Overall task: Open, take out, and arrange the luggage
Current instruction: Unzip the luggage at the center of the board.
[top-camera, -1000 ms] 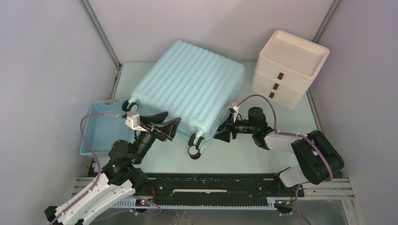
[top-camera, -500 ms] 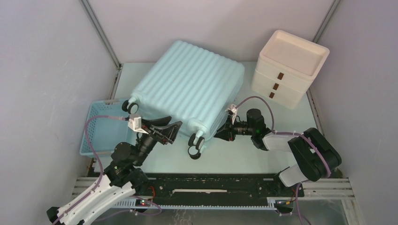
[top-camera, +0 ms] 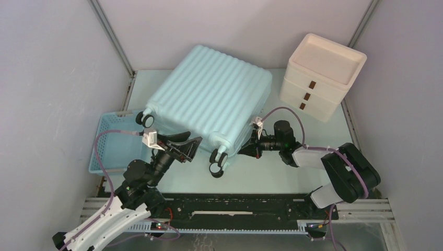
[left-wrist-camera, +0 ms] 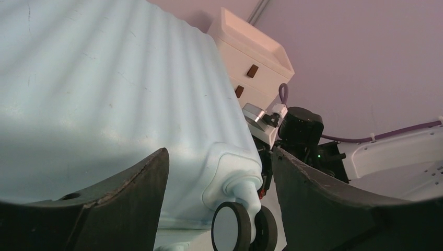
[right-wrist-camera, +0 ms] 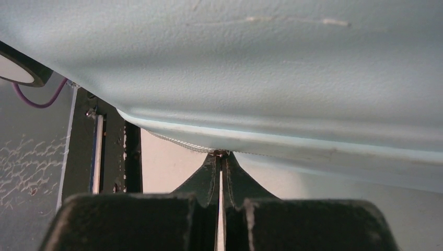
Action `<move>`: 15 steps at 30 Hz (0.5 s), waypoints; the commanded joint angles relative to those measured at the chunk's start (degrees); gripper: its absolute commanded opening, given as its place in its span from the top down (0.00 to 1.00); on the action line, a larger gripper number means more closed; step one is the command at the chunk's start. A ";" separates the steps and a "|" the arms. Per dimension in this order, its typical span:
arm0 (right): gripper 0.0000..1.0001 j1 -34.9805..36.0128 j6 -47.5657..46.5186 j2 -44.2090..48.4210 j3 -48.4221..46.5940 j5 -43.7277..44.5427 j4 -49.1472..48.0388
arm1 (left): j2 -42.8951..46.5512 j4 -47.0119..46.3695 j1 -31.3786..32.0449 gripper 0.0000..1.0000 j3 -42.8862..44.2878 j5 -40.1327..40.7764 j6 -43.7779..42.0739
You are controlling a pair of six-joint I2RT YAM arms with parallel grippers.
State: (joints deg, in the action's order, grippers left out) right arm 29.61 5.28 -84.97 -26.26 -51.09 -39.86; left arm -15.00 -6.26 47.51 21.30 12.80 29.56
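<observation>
Luggage [top-camera: 209, 99] closed, ribbed shell up, flat on surface [top-camera: 271, 172], wheels [top-camera: 217, 159] toward arm bases.

Right pincer [right-wrist-camera: 220, 157] shut tip to tip, pressed at zip seam under luggage's near-right edge. Whether a zip pull sits between the tips: cannot tell, too small.

Left pincer [left-wrist-camera: 219, 151] wide apart, holding nothing, hovering just short of luggage's wheeled end, clear of shell.

Right fingertips visible in overhead view at luggage's edge. Luggage interior hidden. Right wrist view mostly filled by shell, cut off at top and sides.

Blue basket [top-camera: 112, 141] at luggage's near-left corner, partly covered by left arm. Cream box [top-camera: 318, 78] just beside luggage's far-right corner.
</observation>
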 commanded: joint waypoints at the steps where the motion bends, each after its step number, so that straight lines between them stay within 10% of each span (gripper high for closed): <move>1: 1.00 -0.86 -5.02 2.23 -3.98 -2.05 7.10 | 0.94 0.59 0.17 0.23 -2.69 0.48 -0.91; 15: 1.00 -6.38 -13.15 4.89 -7.51 -2.96 22.70 | -3.72 -4.62 0.10 0.20 -5.05 -1.70 -6.04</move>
State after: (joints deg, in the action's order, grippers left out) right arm 25.98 -3.86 -81.84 -31.53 -55.48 -22.04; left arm -18.55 -7.35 47.51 17.41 12.78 25.54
